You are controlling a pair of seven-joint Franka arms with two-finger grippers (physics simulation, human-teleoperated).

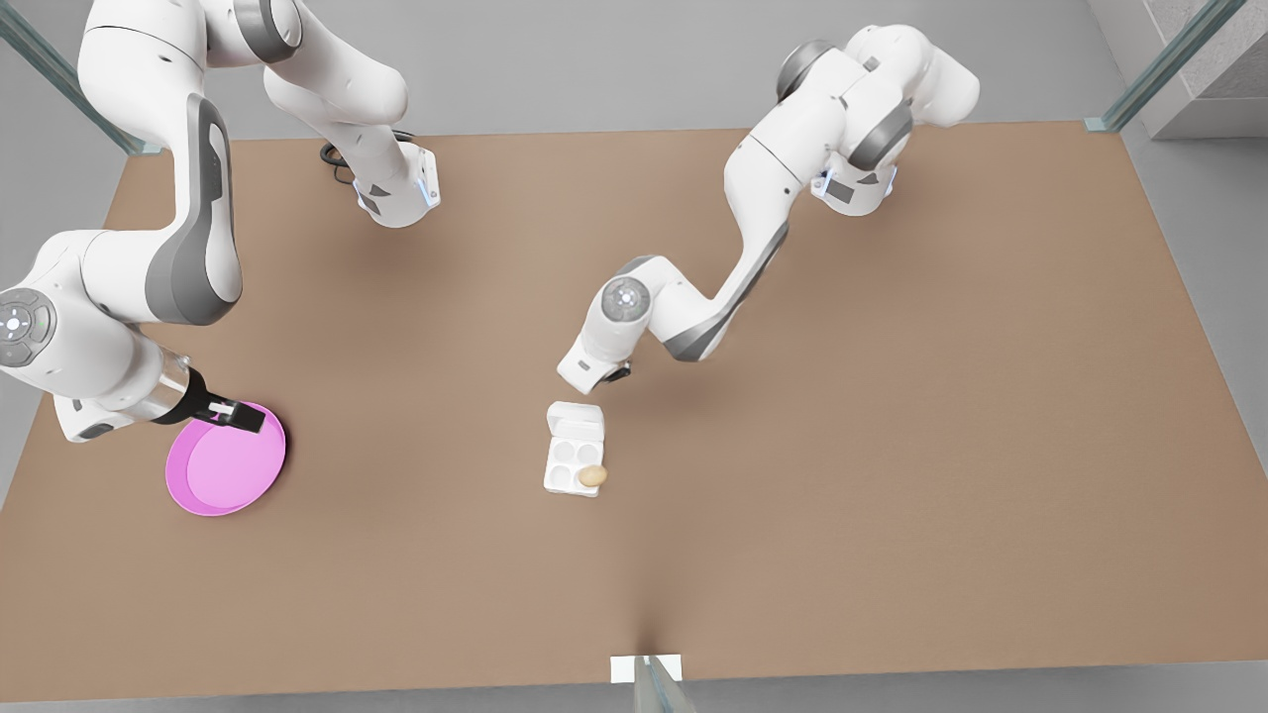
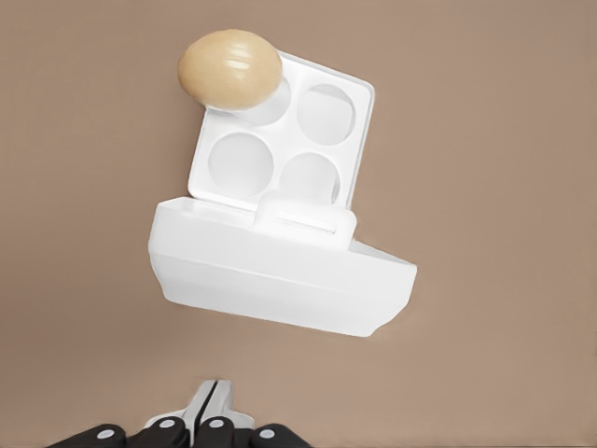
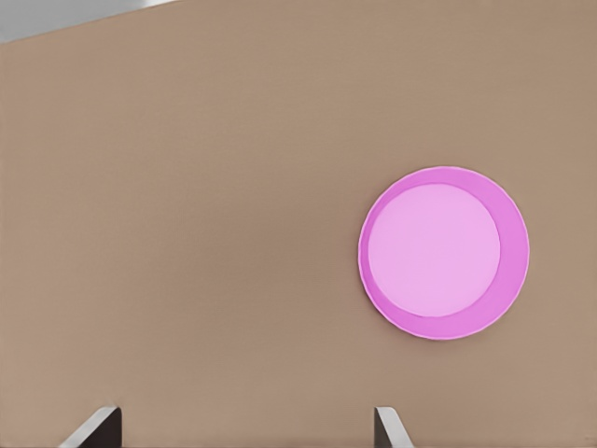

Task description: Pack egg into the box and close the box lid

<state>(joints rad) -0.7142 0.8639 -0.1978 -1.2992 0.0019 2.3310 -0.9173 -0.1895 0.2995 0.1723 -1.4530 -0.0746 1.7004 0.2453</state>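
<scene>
The white box (image 1: 565,483) lies mid-table with its box lid (image 1: 576,421) swung open toward the far side. A tan egg (image 1: 592,476) rests over the tray's corner rim, jutting past it, on the front view's right, nearest the front edge. My left gripper (image 1: 615,374) hovers just beyond the lid, apart from it. In the left wrist view its fingers (image 2: 213,387) are pressed together, with the lid (image 2: 280,271), the box tray (image 2: 362,112) and the egg (image 2: 230,70) ahead of them. My right gripper (image 1: 238,414) waits open (image 3: 244,425) at the front view's left.
A round pink plate (image 1: 226,463) lies on the brown table at the front view's left, under the right gripper, and appears again as the pink plate (image 3: 443,252) in the right wrist view. A white marker (image 1: 646,668) sits at the table's front edge.
</scene>
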